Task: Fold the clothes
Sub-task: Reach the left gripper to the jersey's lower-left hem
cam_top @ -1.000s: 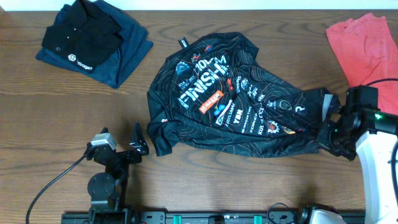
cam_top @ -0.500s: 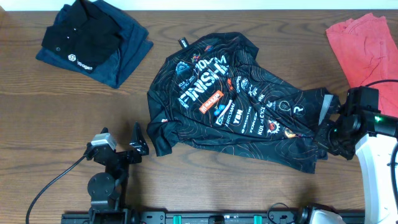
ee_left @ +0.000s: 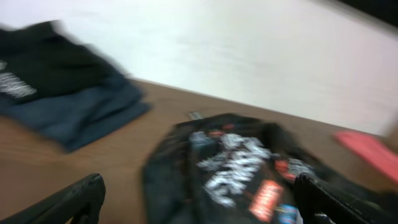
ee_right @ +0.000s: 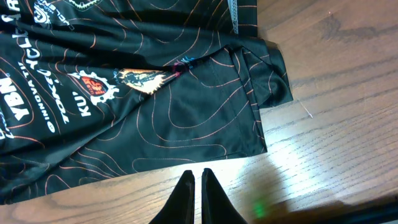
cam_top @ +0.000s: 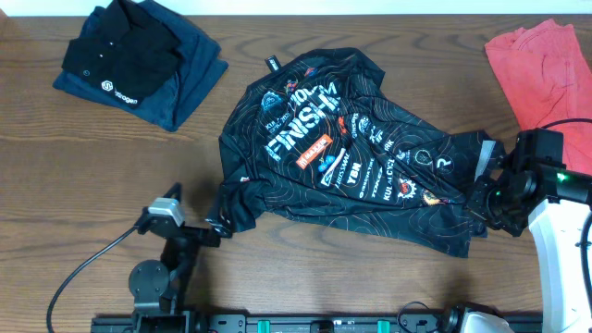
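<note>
left gripper (cam_top: 197,213) wide open, swung to lower-left corner of jersey (cam_top: 342,157) | right gripper (ee_right: 196,186) closed, empty, beside hem | fold unstarted

top-left in the overhead view: folded black polo (cam_top: 116,55) with a white logo, lying on a folded dark blue garment (cam_top: 190,81). top-right: crumpled coral-red garment (cam_top: 546,69), cut off by the frame edge. both lie on the brown wood table (cam_top: 92,157), well apart
</note>
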Available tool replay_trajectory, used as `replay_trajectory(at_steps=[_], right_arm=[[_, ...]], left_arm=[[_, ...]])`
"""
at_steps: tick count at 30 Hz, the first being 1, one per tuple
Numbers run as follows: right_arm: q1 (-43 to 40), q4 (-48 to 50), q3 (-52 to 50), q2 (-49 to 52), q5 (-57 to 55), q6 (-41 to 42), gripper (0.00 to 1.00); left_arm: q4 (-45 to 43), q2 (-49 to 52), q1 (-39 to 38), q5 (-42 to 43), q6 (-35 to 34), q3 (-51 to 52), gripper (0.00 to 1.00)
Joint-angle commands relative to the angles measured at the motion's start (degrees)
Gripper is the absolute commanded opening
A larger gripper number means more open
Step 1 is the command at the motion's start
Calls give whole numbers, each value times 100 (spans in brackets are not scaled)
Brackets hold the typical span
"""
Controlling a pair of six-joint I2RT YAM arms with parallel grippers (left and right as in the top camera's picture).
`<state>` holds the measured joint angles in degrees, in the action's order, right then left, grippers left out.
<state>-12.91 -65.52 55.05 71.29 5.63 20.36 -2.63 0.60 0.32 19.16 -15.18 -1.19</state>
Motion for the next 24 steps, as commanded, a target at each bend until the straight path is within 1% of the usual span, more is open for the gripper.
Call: replay_trajectory(at_steps=[1, 5, 8, 10, 12, 14, 15, 16, 17, 19, 20, 21, 22, 24], right_arm=[[-52, 17, -44, -42, 46, -70, 5], [-52, 15, -44, -42, 50, -70, 9], [-52, 9, -44, -42, 66, -70, 15], [-52, -13, -44, -42, 66, -72, 21], [-52, -57, -44, -42, 66, -72, 27], [-52, -103, -44, -42, 68, -120, 29], [-52, -122, -44, -42, 68, -173, 29], [-52, -144, -44, -42, 66, -245, 31], [-52, -160, -44, -42, 72, -240, 32], [-52, -155, -44, -42, 87, -243, 32], [-52, -144, -44, -42, 87, -240, 33], [-52, -125, -44, -42, 87, -240, 37], [-52, -101, -44, -42, 87, -238, 41], [-52, -57, -44, -42, 87, -238, 42]], left_arm=[[11, 68, -11, 1150, -33, -295, 98], [680, 649, -11, 1172, 59, -1130, 98], [1355, 1493, -11, 1172, 400, -2035, 98], [2070, 2205, -13, 1172, 579, -2791, 98], [2839, 2889, -17, 1180, 595, -3519, 98], [3379, 3436, -17, 1224, 592, -4065, 98], [3512, 3641, -17, 1237, 588, -4225, 98], [3665, 3816, -17, 1355, 522, -4347, 98], [3641, 3982, -17, 1609, 533, -4428, 98], [3668, 4214, -79, 1971, 758, -4507, 98], [3770, 4301, -173, 1891, 769, -4511, 98], [3917, 4378, -297, 1665, 769, -4511, 98], [4111, 4457, -470, 1270, 765, -4511, 98], [4474, 4623, -852, 354, 763, -4511, 98]])
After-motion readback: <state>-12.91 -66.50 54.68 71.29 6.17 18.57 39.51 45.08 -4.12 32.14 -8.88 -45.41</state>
